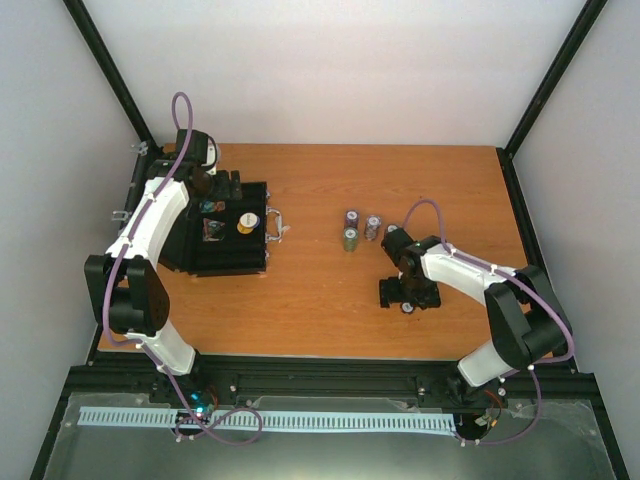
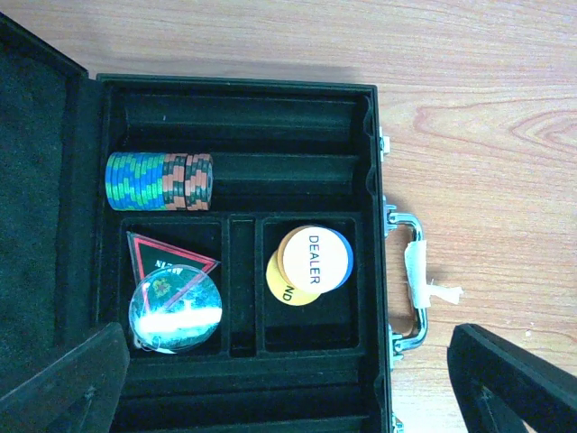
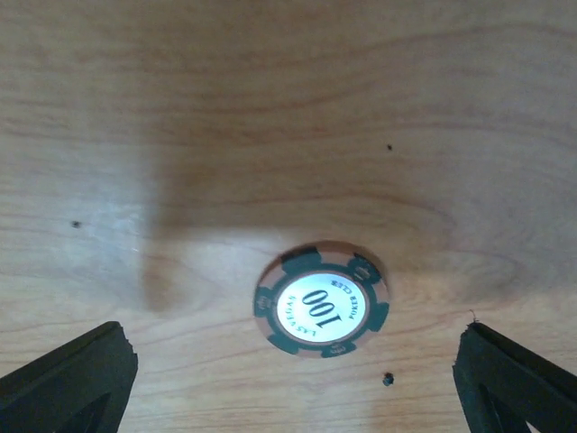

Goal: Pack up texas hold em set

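Observation:
The black case (image 2: 379, 162) of the texas hold em set lies open at the table's left (image 1: 255, 262). In its tray lies a row of green and red striped chips (image 2: 160, 180). Below it lie a white DEALER disc (image 2: 314, 255) on a yellow disc (image 2: 281, 290), a dark triangular token (image 2: 171, 255) and a clear round disc (image 2: 174, 313). My left gripper (image 2: 288, 401) hovers open over the tray, holding nothing. Four small chip stacks (image 1: 351, 228) stand mid-table. A single "100" chip (image 3: 322, 309) lies flat on the wood between the fingers (image 3: 72, 379) of my open right gripper (image 3: 293, 388), touching neither.
The case's silver handle (image 2: 411, 280), with a white tag on it, faces the table's middle. Its lid (image 2: 36, 207) lies flat to the left. My right arm (image 1: 470, 270) reaches in from the right, its gripper (image 1: 408, 297) just near of the chip stacks.

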